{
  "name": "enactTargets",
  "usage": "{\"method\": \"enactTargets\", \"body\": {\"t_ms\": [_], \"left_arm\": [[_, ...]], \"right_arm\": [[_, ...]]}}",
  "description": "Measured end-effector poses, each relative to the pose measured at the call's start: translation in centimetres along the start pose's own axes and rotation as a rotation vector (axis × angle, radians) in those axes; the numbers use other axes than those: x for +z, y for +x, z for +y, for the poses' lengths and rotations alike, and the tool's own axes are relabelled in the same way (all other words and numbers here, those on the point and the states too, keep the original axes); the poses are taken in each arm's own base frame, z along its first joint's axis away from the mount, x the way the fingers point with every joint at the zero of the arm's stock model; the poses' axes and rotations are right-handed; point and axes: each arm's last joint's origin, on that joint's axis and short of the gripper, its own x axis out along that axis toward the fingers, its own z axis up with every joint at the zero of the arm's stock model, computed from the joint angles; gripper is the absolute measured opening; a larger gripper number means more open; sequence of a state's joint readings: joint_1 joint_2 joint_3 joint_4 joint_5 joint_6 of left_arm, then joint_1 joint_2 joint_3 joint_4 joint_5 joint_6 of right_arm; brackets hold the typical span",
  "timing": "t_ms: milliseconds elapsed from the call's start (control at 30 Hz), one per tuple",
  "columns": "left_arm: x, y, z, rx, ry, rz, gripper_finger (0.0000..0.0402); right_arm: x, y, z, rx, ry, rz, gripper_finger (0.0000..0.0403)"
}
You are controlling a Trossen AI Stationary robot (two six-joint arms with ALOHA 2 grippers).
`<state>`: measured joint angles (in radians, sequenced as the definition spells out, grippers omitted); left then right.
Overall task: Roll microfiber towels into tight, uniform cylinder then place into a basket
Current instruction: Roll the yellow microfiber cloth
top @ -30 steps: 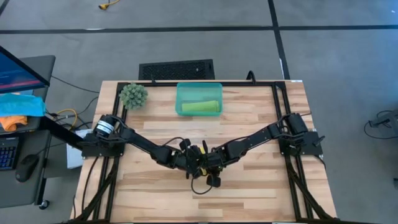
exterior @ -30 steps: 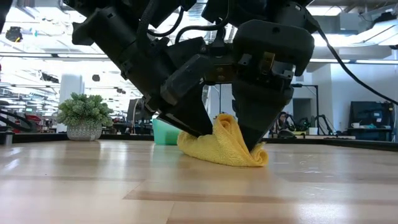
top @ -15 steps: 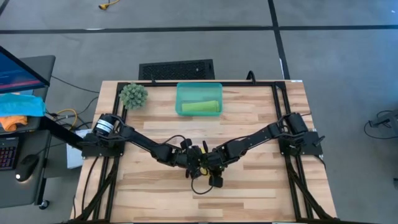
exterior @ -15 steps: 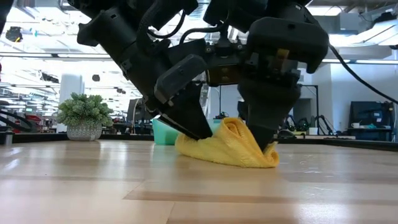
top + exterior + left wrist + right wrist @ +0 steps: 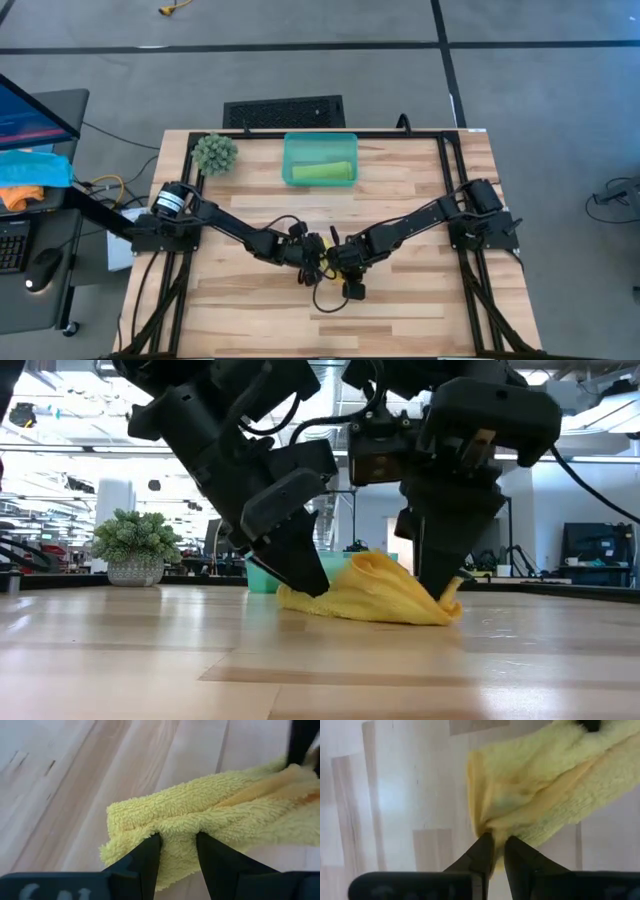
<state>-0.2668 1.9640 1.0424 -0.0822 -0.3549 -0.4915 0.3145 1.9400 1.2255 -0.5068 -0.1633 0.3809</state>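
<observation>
The yellow towel (image 5: 375,595) lies bunched on the table's middle, its underside on the wood, and runs between my two grippers. My left gripper (image 5: 312,256) is shut on its left end, and my right gripper (image 5: 338,262) is shut on its right end. The teal basket (image 5: 292,150) stands at the table's far edge. The lime green towel (image 5: 325,172) lies rolled inside it. My left gripper pinches a fold at the towel's left end (image 5: 176,831) between its two fingers, which slant down from the left. That end rests on the table. My right gripper pinches a bunched fold at the towel's right end (image 5: 496,829) between its two fingers, pointing down from above. That end (image 5: 448,600) is at table height, and the cloth rises in a hump between the grippers.
A round green plant ball (image 5: 214,153) stands at the far left corner. A side desk off the table's left holds blue and orange cloths (image 5: 30,172). Bare wood lies along the near edge (image 5: 320,325) and to both sides.
My right gripper has moved toward the table's right edge with its end of the yellow towel. The towel, a tall tight bunch before, is drawn out longer and lower between the grippers. Its left end has stayed with my left gripper.
</observation>
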Motion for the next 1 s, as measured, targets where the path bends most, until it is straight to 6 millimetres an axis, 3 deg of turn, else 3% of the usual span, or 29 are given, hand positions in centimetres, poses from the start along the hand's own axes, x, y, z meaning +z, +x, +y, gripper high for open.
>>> {"method": "enactTargets", "body": {"t_ms": [267, 367, 467, 600, 733, 1000], "left_arm": [[0.4, 0.4, 1.1, 0.008, -0.060, 0.017, 0.0127], [0.5, 0.5, 1.2, -0.007, -0.087, 0.026, 0.0127], [0.5, 0.5, 1.2, -0.013, -0.119, 0.026, 0.0127], [0.6, 0.5, 1.2, -0.025, -0.166, 0.025, 0.0127], [0.6, 0.5, 1.1, -0.035, -0.198, 0.022, 0.0127], [0.7, 0.5, 1.0, -0.050, -0.219, 0.024, 0.0127]], "right_arm": [[-0.8, 0.0, 0.5, -0.003, -0.084, 0.068, 0.0072], [-1.4, -1.2, 1.6, 0.004, -0.154, 0.074, 0.0072], [-1.9, -2.6, 3.5, -0.017, -0.263, 0.011, 0.0072], [-1.4, -3.7, 6.2, -0.203, -0.425, -0.250, 0.0072], [-0.3, -2.4, 6.9, -0.287, -0.509, -0.382, 0.0072], [0.8, 0.6, 4.5, -0.337, -0.482, -0.342, 0.0072]]}}
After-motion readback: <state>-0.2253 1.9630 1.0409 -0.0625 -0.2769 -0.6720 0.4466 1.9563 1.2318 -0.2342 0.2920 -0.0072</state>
